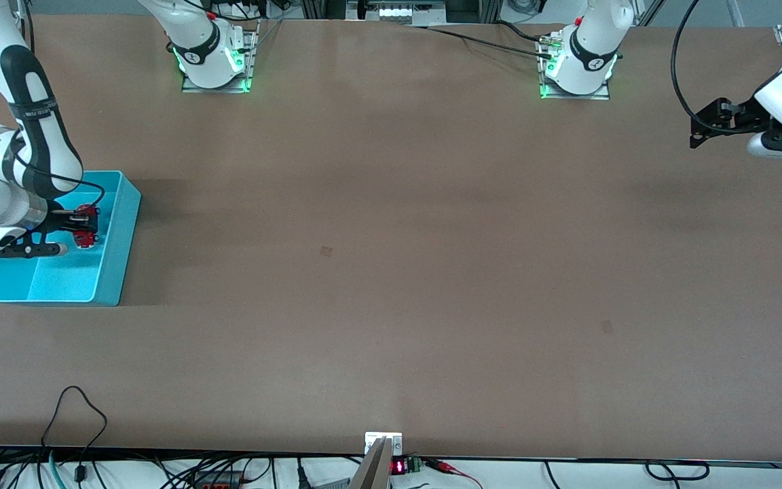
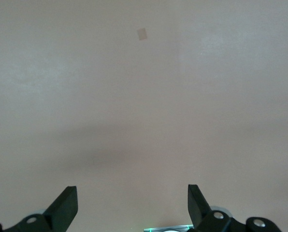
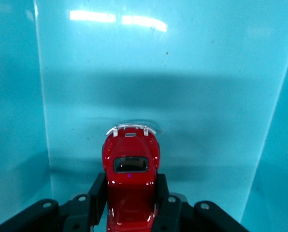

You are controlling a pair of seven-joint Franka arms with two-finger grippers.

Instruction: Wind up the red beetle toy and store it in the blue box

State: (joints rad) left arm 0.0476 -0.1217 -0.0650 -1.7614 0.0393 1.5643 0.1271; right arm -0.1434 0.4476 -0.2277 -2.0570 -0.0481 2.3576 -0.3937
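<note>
**Red car gripped inside the blue box**

The right gripper [image 3: 132, 195] is clamping the red beetle toy [image 3: 130, 171] by its sides, one black finger [image 3: 96, 191] pressing on each flank, so the jaws are standing only as wide as the little car's body. In the right wrist view the car is held roughly level above the floor of the blue box [image 3: 207, 96], with its front bumper at or just above that floor; whether it is touching cannot be told. The cyan walls are rising around it on all sides.

In the front view the right gripper [image 1: 85, 225] is reaching down into the blue box [image 1: 116, 251], which is sitting at the right arm's end of the table [image 1: 391, 272]. The red beetle toy [image 1: 85, 237] is showing as a red spot between the fingers, inside the box's half farther from the front camera. The right arm is bending over the box from above, wrist turned downward.

The left gripper [image 2: 133, 205] is hanging with its jaws spread wide and holding nothing, over bare table at the left arm's end. That arm is waiting, and its gripper [image 1: 717, 122] is pointing almost straight down high above the surface.
</note>
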